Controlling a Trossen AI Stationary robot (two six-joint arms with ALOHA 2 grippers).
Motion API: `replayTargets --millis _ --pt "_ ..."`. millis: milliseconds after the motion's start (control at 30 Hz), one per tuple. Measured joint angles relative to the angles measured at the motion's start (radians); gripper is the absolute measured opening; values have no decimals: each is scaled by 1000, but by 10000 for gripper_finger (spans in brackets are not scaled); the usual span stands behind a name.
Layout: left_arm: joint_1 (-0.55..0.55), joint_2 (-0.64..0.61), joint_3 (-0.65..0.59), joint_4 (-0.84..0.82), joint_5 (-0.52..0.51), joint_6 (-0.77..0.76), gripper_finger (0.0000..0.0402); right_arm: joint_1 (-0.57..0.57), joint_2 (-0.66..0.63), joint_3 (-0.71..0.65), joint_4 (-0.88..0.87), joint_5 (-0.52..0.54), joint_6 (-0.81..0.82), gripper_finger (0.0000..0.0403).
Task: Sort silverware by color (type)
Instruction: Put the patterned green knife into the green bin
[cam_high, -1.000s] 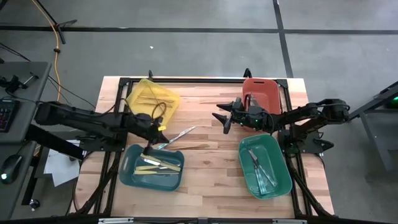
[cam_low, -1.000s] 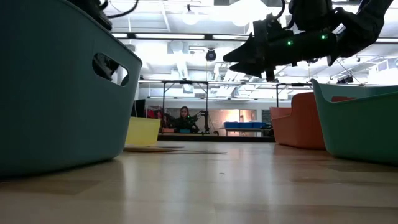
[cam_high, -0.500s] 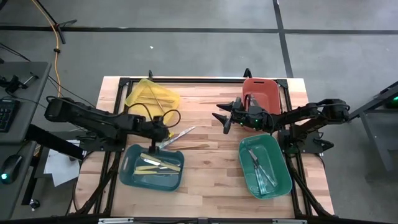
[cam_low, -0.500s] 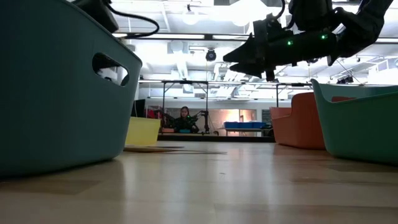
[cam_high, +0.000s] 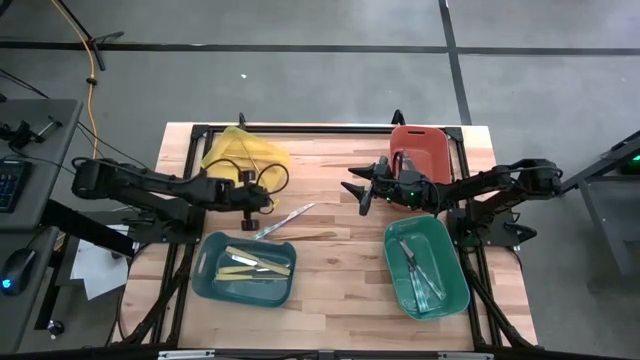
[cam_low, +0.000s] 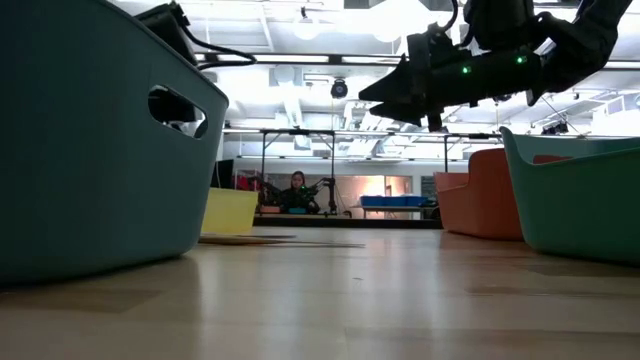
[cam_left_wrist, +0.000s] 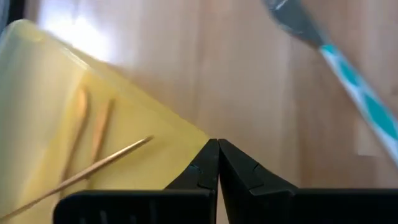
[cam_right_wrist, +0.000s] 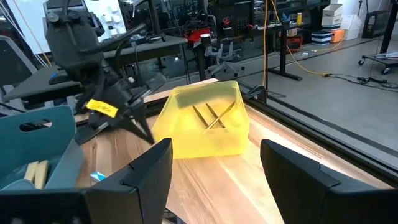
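Bins ring the table: left end effector (cam_high: 262, 200) clenched empty beside yellow bin (cam_high: 232, 150), right end effector (cam_high: 357, 190) released.

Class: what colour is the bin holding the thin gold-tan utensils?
Yellow bin; the right wrist view shows it best.

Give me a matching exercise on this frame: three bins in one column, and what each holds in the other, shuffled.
Bins:
1. yellow bin
2. blue bin
3. green bin

Contents:
A. silver-grey utensils
B. gold-tan utensils
C. cream-yellow utensils

Pairs: 1-B, 2-C, 3-A
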Motion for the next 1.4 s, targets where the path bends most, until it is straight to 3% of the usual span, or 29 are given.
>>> replayTargets --millis 233,400,567,767,1200,1300,1400 --pt "33 0 0 73 -153 39 0 0 0 0 0 -5 2 227" --pt "37 0 0 189 -176 87 0 3 0 0 -7 -14 3 227" --pt "23 -8 0 239 -19 117 0 3 1 0 -23 -82 27 227" --pt "16 -37 1 370 331 168 0 3 1 0 -29 -163 27 227" --pt "62 117 1 467 302 -109 10 3 0 0 -27 -163 24 227" --pt "78 146 20 407 305 -186 29 3 0 0 -21 -163 26 227" --pt "97 147 89 241 325 -239 57 3 0 0 -20 -163 26 227"
